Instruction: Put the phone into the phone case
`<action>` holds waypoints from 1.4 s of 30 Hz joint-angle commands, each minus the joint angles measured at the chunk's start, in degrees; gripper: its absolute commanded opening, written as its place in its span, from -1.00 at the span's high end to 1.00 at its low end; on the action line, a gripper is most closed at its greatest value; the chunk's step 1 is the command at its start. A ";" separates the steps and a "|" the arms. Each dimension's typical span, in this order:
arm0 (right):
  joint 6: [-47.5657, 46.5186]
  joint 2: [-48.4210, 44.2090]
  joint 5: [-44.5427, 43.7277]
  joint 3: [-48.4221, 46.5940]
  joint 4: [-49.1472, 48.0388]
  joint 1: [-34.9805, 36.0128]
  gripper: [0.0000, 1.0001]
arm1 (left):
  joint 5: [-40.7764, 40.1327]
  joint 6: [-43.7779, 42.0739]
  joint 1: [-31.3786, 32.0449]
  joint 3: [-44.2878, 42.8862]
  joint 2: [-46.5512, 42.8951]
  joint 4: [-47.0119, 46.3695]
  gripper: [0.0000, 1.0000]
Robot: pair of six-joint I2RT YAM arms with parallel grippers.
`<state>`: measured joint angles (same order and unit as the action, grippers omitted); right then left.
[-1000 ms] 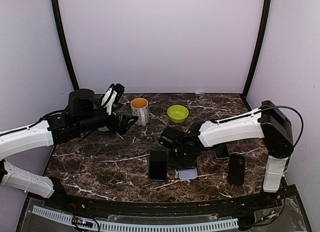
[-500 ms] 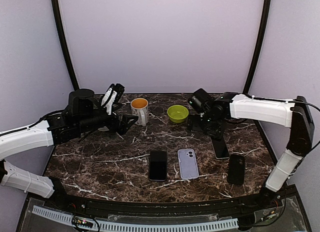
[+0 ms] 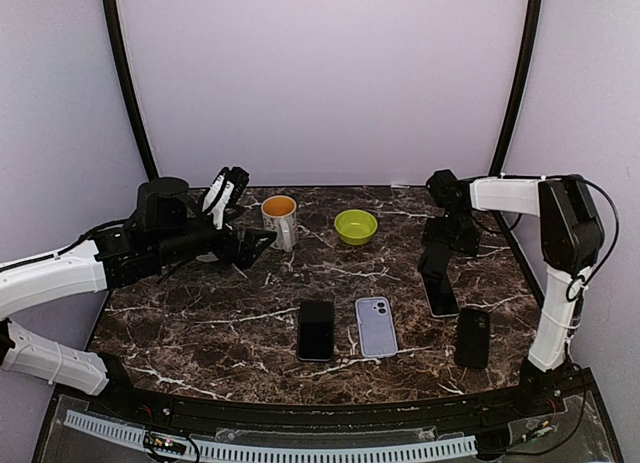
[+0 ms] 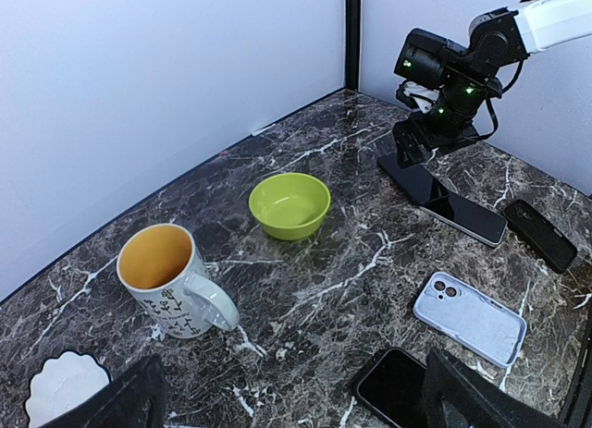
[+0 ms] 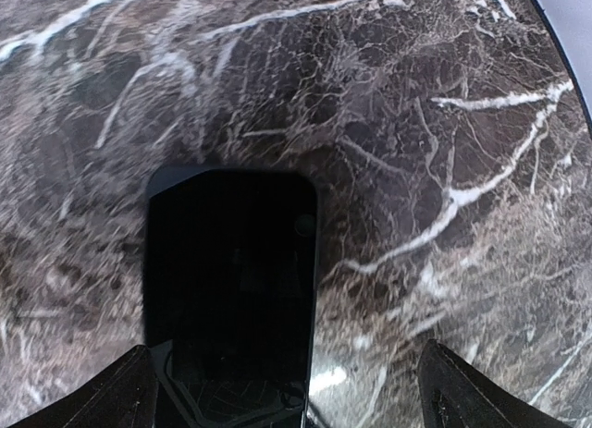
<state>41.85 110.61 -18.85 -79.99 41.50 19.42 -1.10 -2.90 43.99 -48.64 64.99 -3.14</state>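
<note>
Both my grippers are hanging wide open, gripping nothing.

From above, my left gripper [image 3: 228, 183] is hovering left of the green bowl [image 3: 355, 226] and my right gripper [image 3: 436, 263] right of it, over a dark phone [image 3: 441, 295]. The lilac case [image 3: 375, 325] and a black phone [image 3: 316, 330] are lying side by side, nearer my bases than the bowl. My left wrist is showing the case down and right of the bowl. My right wrist is showing the dark phone running between my spread fingers [image 5: 129, 391]; I cannot tell whether they are touching it.
</note>
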 commanded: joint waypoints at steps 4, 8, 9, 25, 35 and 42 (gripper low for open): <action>-2.43 3.94 5.11 -3.25 -3.09 -0.41 -0.97 | 0.27 -1.06 -0.22 0.82 -0.40 -0.73 -0.97; -2.76 5.25 6.36 -3.34 -4.06 -0.42 -0.97 | 0.40 -1.05 -0.27 0.83 -0.46 -0.73 -0.97; -2.82 5.72 6.28 -3.41 -3.89 -0.39 -0.97 | 0.40 -1.06 -0.27 0.85 -0.51 -0.73 -0.97; -4.10 6.97 6.27 -0.52 -5.39 0.00 -0.35 | 0.31 -1.23 -0.27 0.92 -0.45 -0.86 -0.97; -5.80 -0.31 1.99 -0.59 -5.45 3.05 -0.12 | 0.15 -1.41 -0.22 0.92 -0.39 -0.91 -0.97; -12.16 -11.68 -0.71 5.72 -14.22 9.61 -0.01 | -0.24 -1.19 -0.24 0.81 -0.52 -0.86 -0.97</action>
<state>34.44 107.00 -16.47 -76.79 34.54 25.50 -1.13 -3.49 43.99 -48.47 65.01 -3.14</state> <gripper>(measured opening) 0.741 0.986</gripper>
